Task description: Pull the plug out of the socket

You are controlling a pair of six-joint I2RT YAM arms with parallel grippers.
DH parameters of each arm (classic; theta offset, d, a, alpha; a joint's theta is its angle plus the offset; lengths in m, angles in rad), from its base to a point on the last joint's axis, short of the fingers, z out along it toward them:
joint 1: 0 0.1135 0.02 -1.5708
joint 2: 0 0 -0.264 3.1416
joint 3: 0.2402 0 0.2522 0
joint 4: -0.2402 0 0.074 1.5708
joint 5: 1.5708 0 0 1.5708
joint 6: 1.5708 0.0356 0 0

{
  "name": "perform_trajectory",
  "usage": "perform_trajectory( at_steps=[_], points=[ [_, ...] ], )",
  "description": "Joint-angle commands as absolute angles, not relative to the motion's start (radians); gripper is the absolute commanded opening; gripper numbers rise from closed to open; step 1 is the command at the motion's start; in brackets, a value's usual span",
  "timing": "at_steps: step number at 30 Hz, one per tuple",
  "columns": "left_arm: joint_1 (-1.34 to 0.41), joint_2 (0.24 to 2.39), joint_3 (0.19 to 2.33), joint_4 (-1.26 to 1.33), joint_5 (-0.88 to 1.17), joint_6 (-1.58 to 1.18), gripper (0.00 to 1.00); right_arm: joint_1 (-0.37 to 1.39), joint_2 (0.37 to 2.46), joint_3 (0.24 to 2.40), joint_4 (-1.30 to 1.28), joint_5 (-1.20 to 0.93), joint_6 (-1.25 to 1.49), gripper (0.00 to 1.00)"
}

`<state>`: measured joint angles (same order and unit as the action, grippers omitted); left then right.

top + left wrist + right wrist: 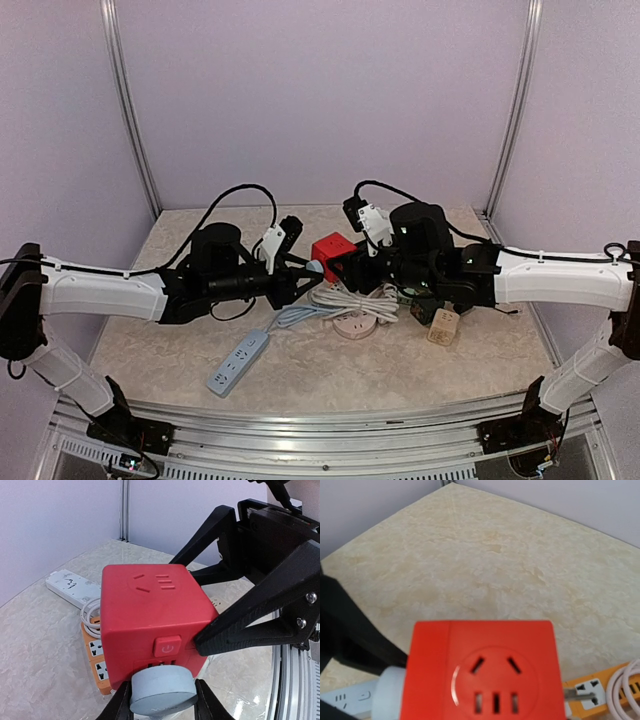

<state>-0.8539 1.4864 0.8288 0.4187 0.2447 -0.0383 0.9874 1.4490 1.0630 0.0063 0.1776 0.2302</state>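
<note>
**Red cube socket** [334,254], one. It is held clear of the table [340,395] above its middle, between the two arms.

**Grippers**, two.
- The right gripper [360,262] is clamped on the cube's sides.
- The left gripper [162,707] is closed round the plug.

**Plug** [161,690], one. It is round and grey-blue and sits tight against one cube face. Its prongs are not visible.

**Left wrist view only:**
- The plug head is pinched between two black fingers [120,707].
- The cube's power button [168,646] sits just above the plug.
- The right gripper's fingers hold the cube at its right side.

**Right wrist view only:**
- A free cube face carries five slots inside a ring.
- The plug shows as a pale stub at the cube's left side.

**Top view only:**
- A beige adapter [443,326], one, lies toward the table's right edge.
- The white power strip [238,362], one, shows at full length near the front-left edge. The wrist views catch only part of it.

**Orange power strip** [95,657], one. It lies on the table under the cube and is seen clearly only from the wrists.

**White cable** [350,298], one coil. It lies at the table's middle, beneath the cube.
</note>
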Motion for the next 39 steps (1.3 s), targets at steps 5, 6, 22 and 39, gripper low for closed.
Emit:
perform_trajectory(
  at_steps=[5,6,22,39],
  points=[
    [-0.904,1.466,0.823,0.4,0.044,-0.021,0.0,0.982,1.452,1.174,-0.085,0.419,0.263,0.0],
    [-0.911,1.468,0.825,0.4,0.03,-0.017,0.0,0.983,1.46,1.186,-0.105,0.442,0.271,0.0],
    [-0.908,1.476,0.843,0.376,0.055,-0.015,0.0,0.982,1.464,1.19,-0.138,0.522,0.31,0.0],
    [-0.681,1.511,0.809,0.27,0.251,-0.258,0.03,0.947,1.255,0.962,0.205,0.216,0.267,0.0]
  ],
)
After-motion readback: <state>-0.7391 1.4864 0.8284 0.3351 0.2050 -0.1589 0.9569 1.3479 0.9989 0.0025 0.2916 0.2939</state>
